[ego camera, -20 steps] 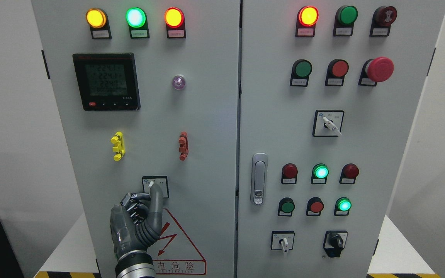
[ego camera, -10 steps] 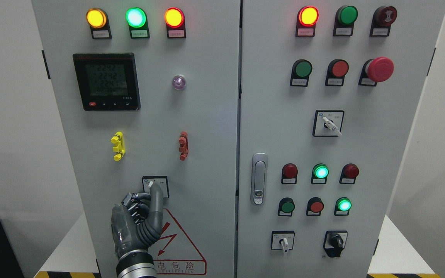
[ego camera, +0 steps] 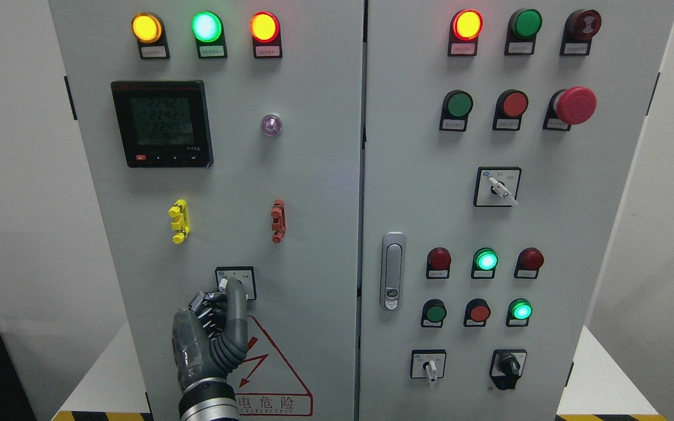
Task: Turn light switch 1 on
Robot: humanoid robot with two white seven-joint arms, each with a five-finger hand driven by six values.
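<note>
Left robot hand (ego camera: pixel 211 339), dark grey w/ segmented fingers, comes up from bottom edge left of middle, against lower part of the left door of the light-grey metal control cabinet (ego camera: pixel 313 193). One finger is stretched straight up; its tip touches the small rotary light switch w/ white knob on a black-framed square plate (ego camera: pixel 235 282). Other fingers are curled in toward the palm, nothing grasped. Most of the knob is hidden behind the fingertip, so can't tell which way it points. Wrist cuff sits at the frame's bottom edge, over the red triangular electric-hazard sticker (ego camera: pixel 270 374). Right robot hand isn't in view.

The switch sits low on the left door, right of centre, below and between the yellow plastic clip (ego camera: pixel 178 221) and the red-brown plastic clip (ego camera: pixel 278 220). Above those: black digital meter w/ greenish display (ego camera: pixel 162 123), w/ a small clear-purple dome lamp (ego camera: pixel 271 124) to its right. Top row of the left door: amber, green, and orange-red round indicator lamps, all lit.

Right door: silver latch handle (ego camera: pixel 392 271) near its left edge, red mushroom emergency-stop button (ego camera: pixel 575 105) upper right, several round red and green buttons and lamps, three more selector switches. Cabinet stands on a white surface (ego camera: pixel 600 374) w/ yellow-black hazard tape at its front edge.
</note>
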